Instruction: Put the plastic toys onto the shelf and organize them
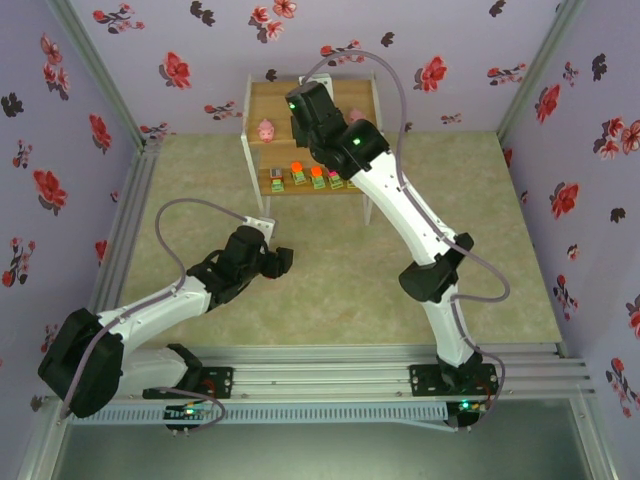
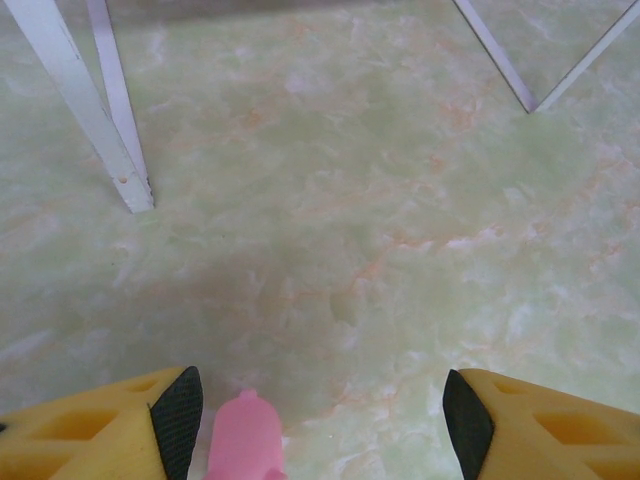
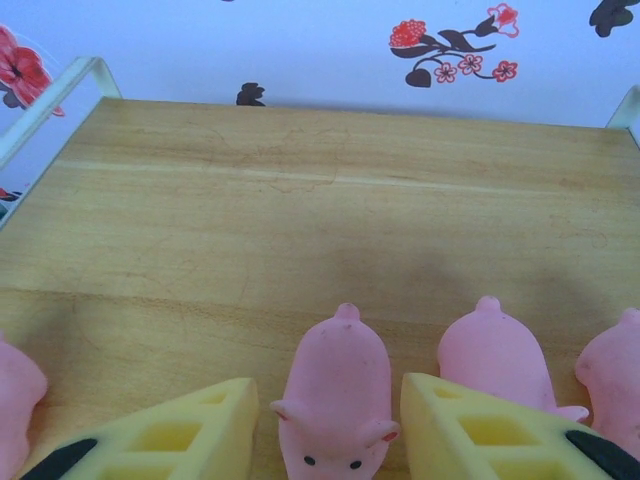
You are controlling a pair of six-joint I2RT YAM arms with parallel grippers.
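Where the right pincer [image 3: 327, 395] reaches over the shelf [image 1: 272, 100], a pink pig [image 3: 335, 410] stands on the top board [image 3: 300, 220] between its yellow fingers [image 3: 180, 435], snout toward 6 o'clock in the wrist view. A sliver of wood shows between this pig and the finger at its 9 o'clock, so the jaws stand released around it, not clamped. A second pig [image 3: 495, 350] stands just beside it at 3 o'clock. A third pig [image 3: 615, 385] is cut off by the picture's edge beyond that, and a fourth pig [image 3: 15, 400] sits at the far 9 o'clock edge, apart from the others. From above, the shelf stands at 12 o'clock on the bench [image 1: 200, 180], against the flowered wall [image 1: 180, 50]. A row of small blocks [image 1: 297, 175] lines its lower board [image 1: 262, 183], along the 6 o'clock edge. The right arm [image 1: 400, 200] crosses the shelf from 5 o'clock and hides part of both boards. The left pincer [image 1: 280, 260] hangs low over the bench at about 7 o'clock from the shelf, well apart from it. In its wrist view the jaws gape wide and grip nothing. A fifth pig [image 2: 245, 440] shows just beside the black pad [image 2: 180, 410] on the 9 o'clock side, with a broad gap to the other pad. I cannot tell whether it touches that pad. White shelf legs [image 2: 110, 130] stand on the pale green marbled bench at 11 and 1 o'clock.
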